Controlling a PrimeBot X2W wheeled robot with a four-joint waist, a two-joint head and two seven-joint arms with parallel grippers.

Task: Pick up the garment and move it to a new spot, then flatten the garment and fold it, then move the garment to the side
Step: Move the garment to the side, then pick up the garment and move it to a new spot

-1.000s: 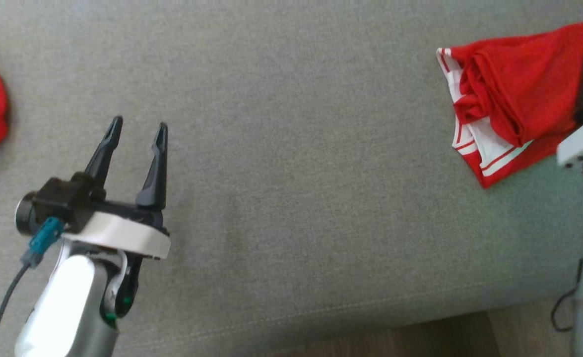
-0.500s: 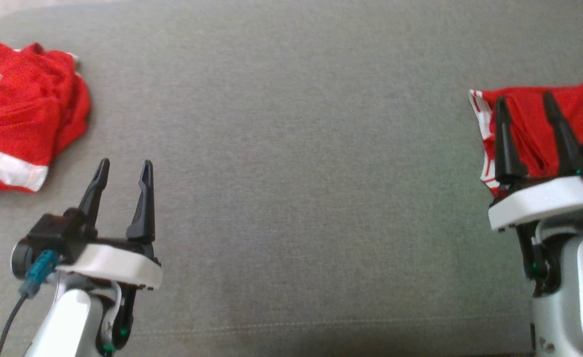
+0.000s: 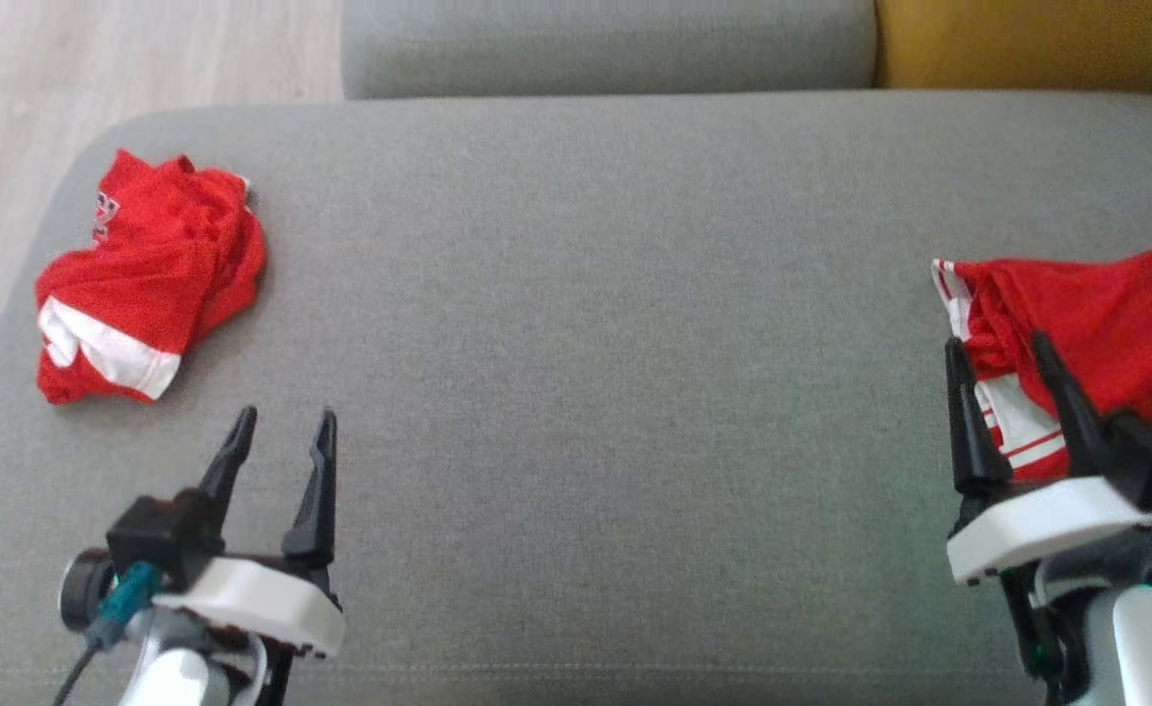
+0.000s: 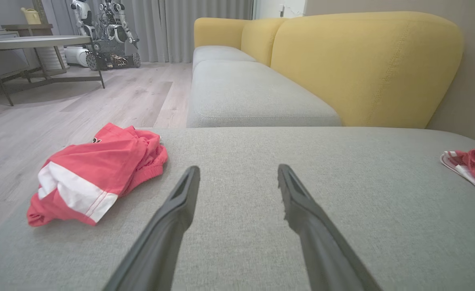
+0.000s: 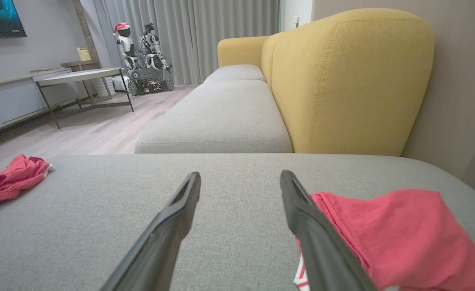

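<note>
Grey cushion (image 3: 576,343), red garment (image 3: 144,284) far left

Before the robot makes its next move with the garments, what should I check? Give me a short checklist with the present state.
1. Left hand open, holding nothing: ok.
2. Right hand open, holding nothing: ok.
3. Crumpled garment lies wholly on the grey cushion: ok.
4. Crumpled garment flattened: not ok.
5. Right hand apart from the other red garment: cannot tell.
</note>
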